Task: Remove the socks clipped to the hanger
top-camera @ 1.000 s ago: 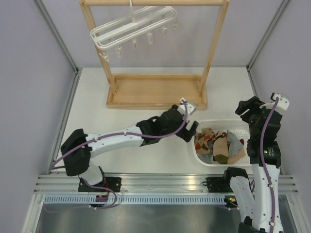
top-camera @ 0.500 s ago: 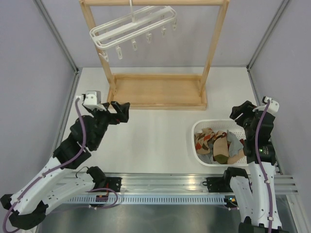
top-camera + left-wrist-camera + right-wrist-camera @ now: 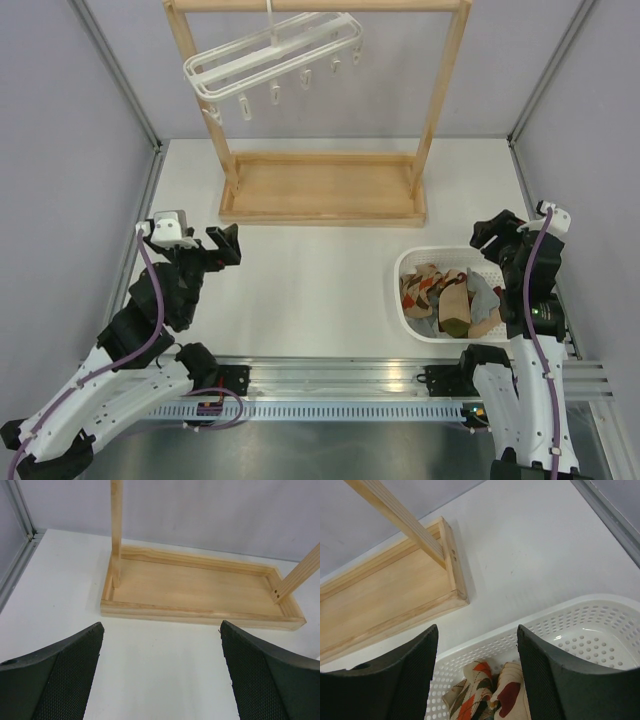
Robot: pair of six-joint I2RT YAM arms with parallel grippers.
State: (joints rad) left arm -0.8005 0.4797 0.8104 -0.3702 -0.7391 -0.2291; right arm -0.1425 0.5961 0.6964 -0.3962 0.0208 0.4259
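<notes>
Several socks are lying heaped in the white perforated basket at the near right of the table, with argyle and tan ones showing plainly. The hanger is hanging tilted from the top bar of the wooden rack at the far side, and its small clips are dangling bare as far as the top view is showing. Judging from that, the unclipping is looking finished and the step in hand is parking the 2 arms. Doing it well is coming down to keeping both arms low and away from the rack, so nothing is knocking the hanger, and checking each clip for a missed sock. The left gripper is hovering over bare table at the near left, jaws spread fully wide, gripping and touching nothing. The right gripper is hovering above the basket's far right rim, jaws standing partway open with nothing between them and the socks lying below, apart.
</notes>
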